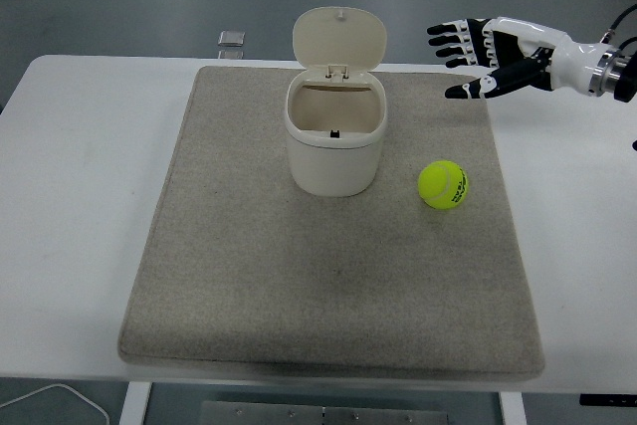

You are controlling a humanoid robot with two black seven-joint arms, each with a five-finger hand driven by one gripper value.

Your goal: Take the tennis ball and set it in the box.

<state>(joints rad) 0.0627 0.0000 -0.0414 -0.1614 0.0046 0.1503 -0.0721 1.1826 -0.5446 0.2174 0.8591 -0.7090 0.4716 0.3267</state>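
While spread and holding nothing, fingers [450,39] of right hand [486,49] point left, thumb lowest, hovering over mat's far right corner, beyond ball and apart from it. Right arm enters from right edge. Left hand out of view. Ball [443,184], yellow-green, rests on mat [249,296] just right of box, not touching it. Box [333,136], cream, upright near mat's far middle, hinged lid raised at back, inside looks empty. Mat grey, lying on white table [80,196]. Small grey object [231,39] off table, beyond its far edge.
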